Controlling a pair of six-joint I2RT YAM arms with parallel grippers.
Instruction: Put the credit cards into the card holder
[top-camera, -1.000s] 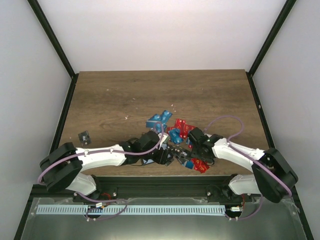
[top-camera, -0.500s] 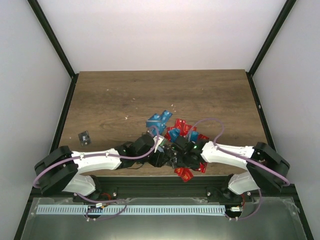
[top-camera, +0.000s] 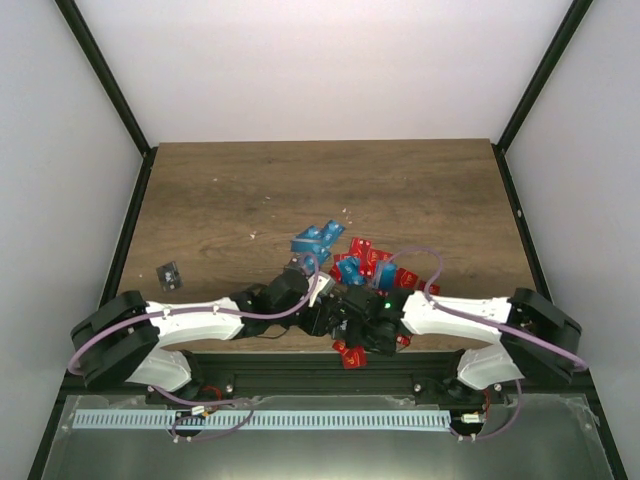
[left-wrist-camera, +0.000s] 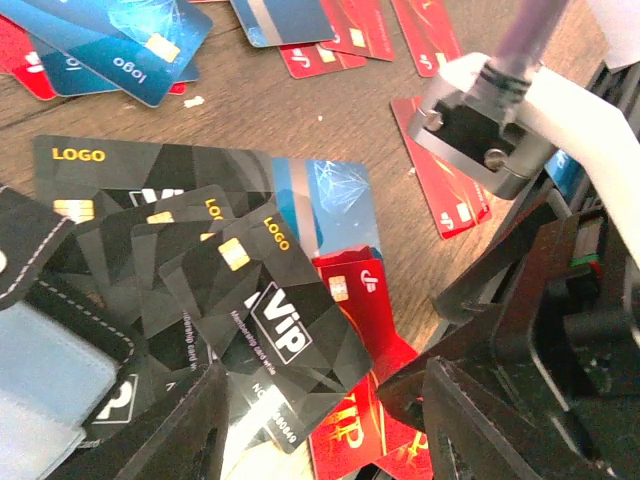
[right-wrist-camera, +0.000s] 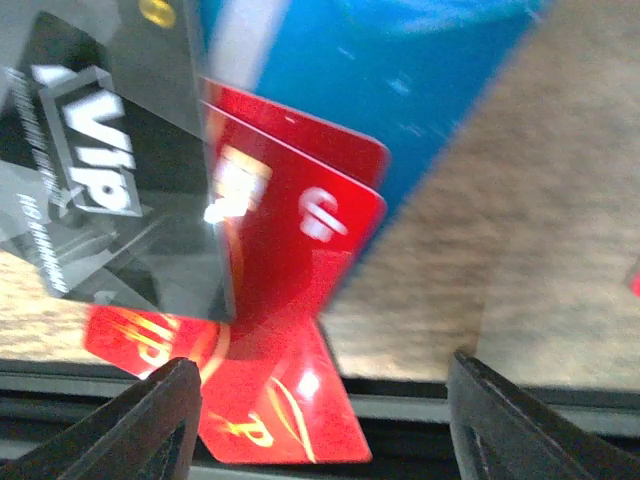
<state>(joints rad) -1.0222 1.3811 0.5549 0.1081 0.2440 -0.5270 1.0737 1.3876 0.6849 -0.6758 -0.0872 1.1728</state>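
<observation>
Within 1 second the right gripper (right-wrist-camera: 325, 415) has swung left beside the left gripper (left-wrist-camera: 320, 420), and the thin red plastic credit cards (top-camera: 350, 355) at the brown wooden table's (top-camera: 250, 190) near edge have slid left with it. Its jaws gape empty, so those cards likely need regrasping. The black stitched folding card holder (left-wrist-camera: 55, 335) lies by the left gripper, whose grip cannot be told

The card holder (left-wrist-camera: 45, 370) runs off the left wrist view's edge.

You have a dark wood-grain table (top-camera: 300, 180) boxed in by plain white walls (top-camera: 320, 60). Black frame posts (top-camera: 100, 75) slant up at the far left and far right corners. The light is soft and even.
</observation>
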